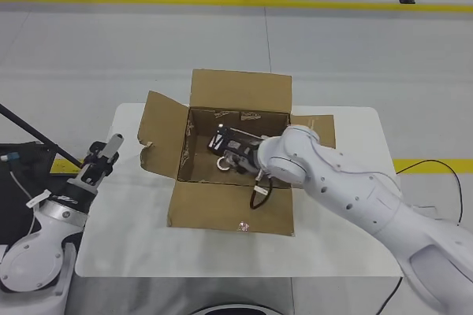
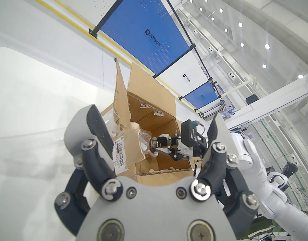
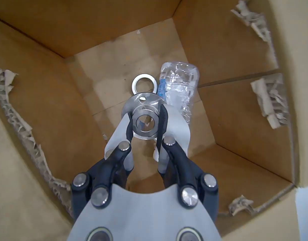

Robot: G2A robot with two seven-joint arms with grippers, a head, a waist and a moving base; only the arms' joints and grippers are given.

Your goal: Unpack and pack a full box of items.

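An open cardboard box [image 1: 230,206] stands in the middle of the white table [image 1: 126,244]. Inside it my right gripper [image 3: 145,119] is shut on the hub of a metal flange [image 3: 143,101], holding it above the box floor. On the floor below lie a metal ring [image 3: 144,83] and a crumpled clear plastic bottle [image 3: 180,88]. The same flange [image 2: 154,146] also shows in the right gripper [image 2: 160,143] inside the box [image 2: 148,121]. My left gripper [image 2: 154,136] stands open and empty at the table's left edge, also seen in the top view as the left gripper [image 1: 102,157].
The box flaps [image 1: 162,130] are folded outward with torn edges. A dark stand with a black rod [image 1: 24,126] sits beside the table on the left. Bare table surface lies on both sides of the box.
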